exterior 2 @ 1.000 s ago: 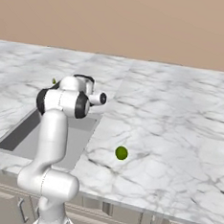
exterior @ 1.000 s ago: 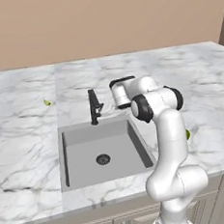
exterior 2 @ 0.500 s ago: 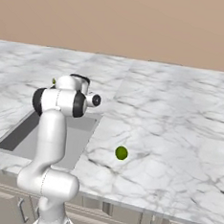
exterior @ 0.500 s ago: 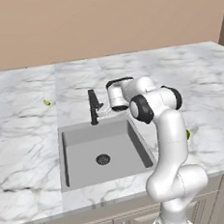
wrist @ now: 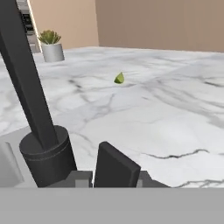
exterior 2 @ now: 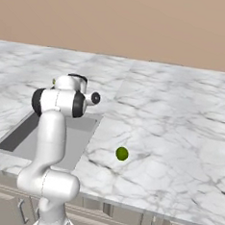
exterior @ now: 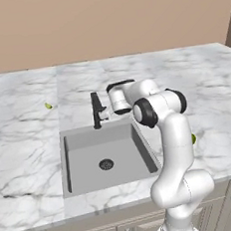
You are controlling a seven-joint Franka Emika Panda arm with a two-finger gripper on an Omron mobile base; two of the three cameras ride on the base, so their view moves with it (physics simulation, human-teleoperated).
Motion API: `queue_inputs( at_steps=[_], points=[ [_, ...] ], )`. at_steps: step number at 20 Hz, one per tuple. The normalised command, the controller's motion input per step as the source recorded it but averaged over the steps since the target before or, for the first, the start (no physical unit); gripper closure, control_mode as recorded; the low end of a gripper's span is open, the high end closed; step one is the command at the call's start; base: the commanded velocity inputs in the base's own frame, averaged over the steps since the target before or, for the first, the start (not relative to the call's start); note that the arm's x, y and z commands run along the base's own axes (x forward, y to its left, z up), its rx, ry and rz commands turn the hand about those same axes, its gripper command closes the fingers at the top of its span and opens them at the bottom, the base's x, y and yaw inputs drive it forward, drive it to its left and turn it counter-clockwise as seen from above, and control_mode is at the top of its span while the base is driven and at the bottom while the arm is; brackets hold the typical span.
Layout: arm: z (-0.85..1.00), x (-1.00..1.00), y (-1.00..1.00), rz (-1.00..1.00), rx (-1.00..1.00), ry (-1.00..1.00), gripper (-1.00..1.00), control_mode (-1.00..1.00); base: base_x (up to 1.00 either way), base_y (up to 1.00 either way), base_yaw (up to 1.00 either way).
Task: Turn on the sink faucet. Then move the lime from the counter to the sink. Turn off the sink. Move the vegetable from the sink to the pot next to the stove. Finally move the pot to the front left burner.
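Step in hand, by my reading: switching on the sink faucet (exterior: 95, 111) at the far edge of the sink (exterior: 87, 162); gripper (exterior: 105, 115) sits just right of the black post, jaws apart, holding nothing; hand view shows the post (wrist: 30, 87) close, a dark lever-like piece (wrist: 114, 168) beside it; nudge that side lever gently, not the post. Lime (exterior 2: 122, 154) waits on the counter (exterior 2: 180, 135), right of the sink.

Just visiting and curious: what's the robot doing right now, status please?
Hand open, at the sink faucet lever. No water seen running in the sink. Lime on the counter, right of the sink. Nothing in the way.
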Motion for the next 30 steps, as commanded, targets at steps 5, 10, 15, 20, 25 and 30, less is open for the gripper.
queue_inputs(
  at_steps=[5,10,15,20,25,30],
  points=[
    [-0.32,0.01,-0.18,-0.11,0.00,0.09,1.00,-1.00,0.00,0.00,0.00],
    [-0.37,0.00,-0.31,-0.10,0.01,0.06,1.00,-1.00,0.00,0.00,0.00],
    [-0.45,0.00,-0.42,-0.08,0.04,0.04,1.00,-1.00,0.00,0.00,0.00],
    [-0.48,0.00,-0.49,-0.07,0.06,0.04,1.00,-1.00,0.00,0.00,0.00],
    [-0.49,0.00,-0.53,-0.05,0.06,0.05,1.00,-1.00,0.00,0.00,0.00],
    [-0.51,0.00,-0.55,-0.05,0.05,0.07,1.00,-1.00,0.00,0.00,0.00]
  ],
)
